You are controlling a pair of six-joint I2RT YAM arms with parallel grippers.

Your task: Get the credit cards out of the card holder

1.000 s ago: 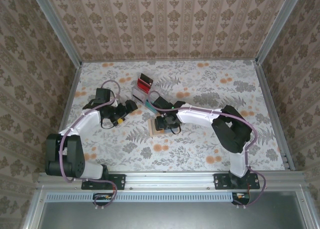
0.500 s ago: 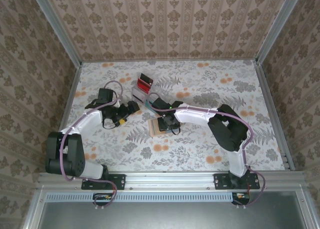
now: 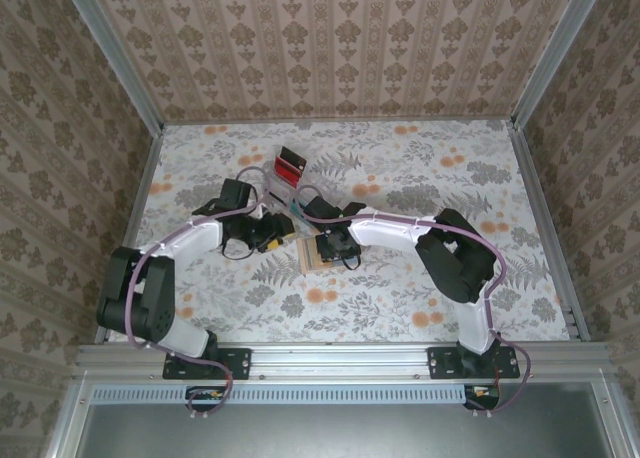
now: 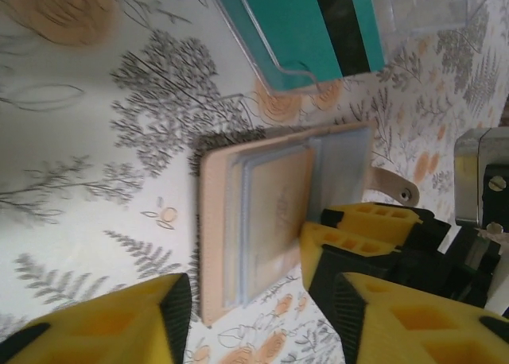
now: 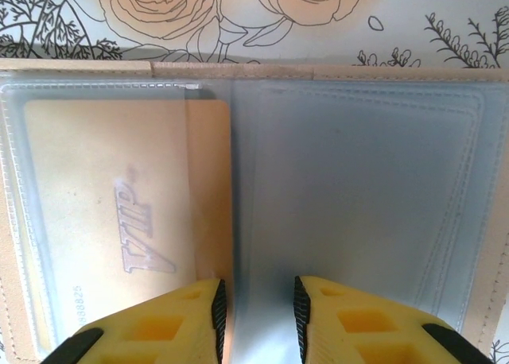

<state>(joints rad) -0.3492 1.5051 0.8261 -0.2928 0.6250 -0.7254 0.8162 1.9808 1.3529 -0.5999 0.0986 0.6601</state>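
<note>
The card holder [image 3: 309, 259] lies open on the table, tan with blue-grey pockets [image 5: 358, 181]. An orange-yellow credit card [image 5: 103, 213] marked VIP sits inside its left pocket; in the left wrist view this card [image 4: 278, 201] shows through the pocket too. My right gripper [image 5: 256, 320] is down on the holder's middle beside the card's edge. Its jaws stand a narrow gap apart with nothing raised between them. My left gripper [image 4: 254, 316] hovers open just left of the holder [image 4: 219, 221], the holder's near corner between its fingers [image 4: 103, 324].
A clear tiered stand [image 3: 283, 186] stands just behind the holder, with a red-and-black card [image 3: 290, 161] and a teal card [image 4: 318, 30] in its slots. The floral table runs to walls on three sides.
My left arm has swung right towards the holder and its jaws have narrowed. The right gripper's jaws have closed in over the holder's middle.
</note>
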